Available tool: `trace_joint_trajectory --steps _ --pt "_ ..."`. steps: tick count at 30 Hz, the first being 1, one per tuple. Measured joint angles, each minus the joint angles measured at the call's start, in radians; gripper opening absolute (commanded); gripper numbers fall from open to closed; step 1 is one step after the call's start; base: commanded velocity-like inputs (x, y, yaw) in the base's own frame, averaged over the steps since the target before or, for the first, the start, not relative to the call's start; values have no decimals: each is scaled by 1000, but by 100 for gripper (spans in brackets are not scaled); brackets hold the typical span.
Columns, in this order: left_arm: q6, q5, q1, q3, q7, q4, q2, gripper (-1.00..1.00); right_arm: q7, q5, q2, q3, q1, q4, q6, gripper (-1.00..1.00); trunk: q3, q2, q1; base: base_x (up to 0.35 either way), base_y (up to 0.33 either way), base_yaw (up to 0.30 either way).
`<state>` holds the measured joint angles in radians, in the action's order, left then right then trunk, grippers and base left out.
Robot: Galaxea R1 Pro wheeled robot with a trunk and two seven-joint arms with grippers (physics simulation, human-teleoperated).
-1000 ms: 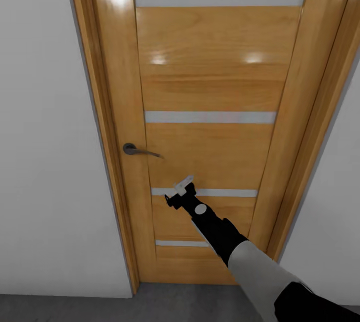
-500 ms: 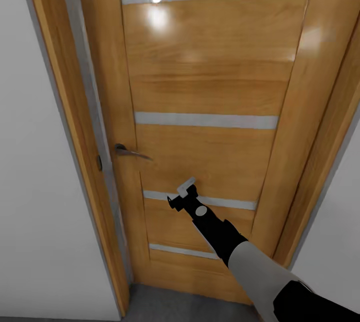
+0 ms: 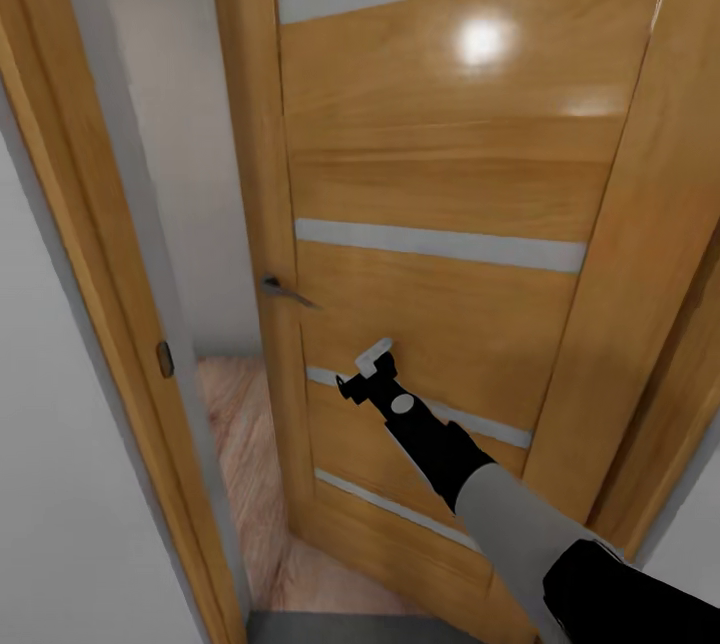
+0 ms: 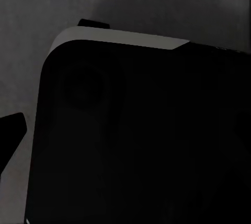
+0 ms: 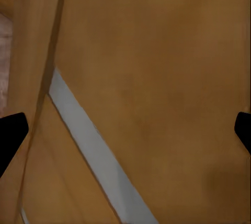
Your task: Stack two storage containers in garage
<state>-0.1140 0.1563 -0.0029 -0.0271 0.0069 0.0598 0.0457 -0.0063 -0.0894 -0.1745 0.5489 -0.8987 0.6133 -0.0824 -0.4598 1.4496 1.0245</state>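
My right end effector (image 3: 368, 374) rests against the wooden door (image 3: 440, 184), fingers spread wide with nothing between them; its wrist view shows only the tips (image 5: 10, 132) over a grey stripe (image 5: 89, 145). At nine o'clock, the door handle (image 3: 285, 291); beyond, light wood-plank floor (image 3: 235, 424) shows through the gap. My left wrist view is dark, its end effector's state untellable.

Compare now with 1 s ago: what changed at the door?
The wooden door has swung away from the robot, opening a gap on its handle side; light wood-plank floor shows through it. The right gripper is still against the lower panel, open, holding nothing. The door handle was never gripped. The view shifted too, so the camera moved.
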Motion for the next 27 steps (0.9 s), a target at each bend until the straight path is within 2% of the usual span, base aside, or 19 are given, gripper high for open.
trace_joint_trajectory --steps 19,23,25,27 --pt "0 0 0 0 0 0 0 100 -48 -1 0 -1 -10 -12 -58 100 0 0 0 311 0 0" --pt "0 0 0 0 0 0 0 100 -56 -3 0 -3 -21 -45 -58 100 0 0 0 270 0 0" --pt "0 0 0 0 0 0 0 100 -62 2 0 -8 -55 -106 -55 100 0 0 0 61 0 0" --pt "0 0 0 0 0 0 0 100 -74 -2 0 -16 -62 -119 -59 100 0 0 1 16 0 0"
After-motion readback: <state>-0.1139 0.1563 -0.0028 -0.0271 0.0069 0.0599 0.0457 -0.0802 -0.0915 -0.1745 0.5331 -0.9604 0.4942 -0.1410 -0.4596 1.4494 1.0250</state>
